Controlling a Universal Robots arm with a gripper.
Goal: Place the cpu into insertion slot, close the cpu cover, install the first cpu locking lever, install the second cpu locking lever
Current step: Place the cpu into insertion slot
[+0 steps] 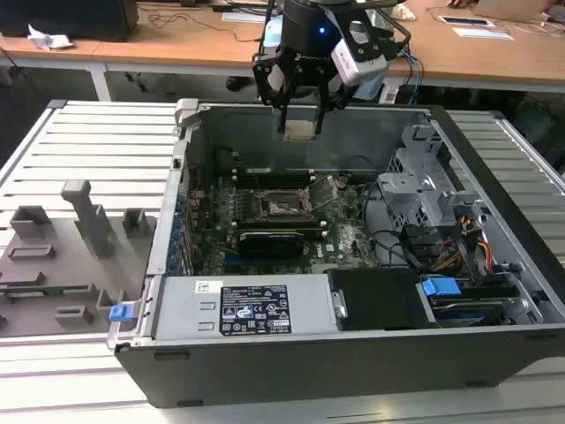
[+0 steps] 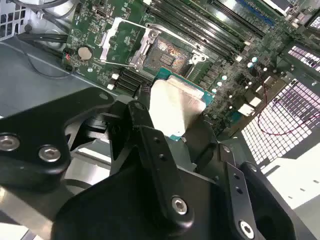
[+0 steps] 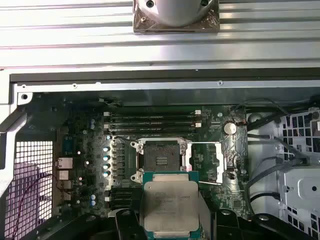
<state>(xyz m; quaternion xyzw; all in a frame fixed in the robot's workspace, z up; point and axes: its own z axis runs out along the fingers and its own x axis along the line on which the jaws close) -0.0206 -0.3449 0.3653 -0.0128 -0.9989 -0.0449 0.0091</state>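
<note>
Part of the cpu [image 2: 176,101] behind the pincer [image 2: 172,119] in the second wrist view

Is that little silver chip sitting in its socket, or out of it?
Out. The gripper holds the cpu above the motherboard, and the insertion slot below it lies empty, its contacts bare.

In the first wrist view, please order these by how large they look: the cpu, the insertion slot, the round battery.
1. cpu, though its nearness to the camera enlarges it.
2. insertion slot.
3. round battery, clearly the smallest.
</note>
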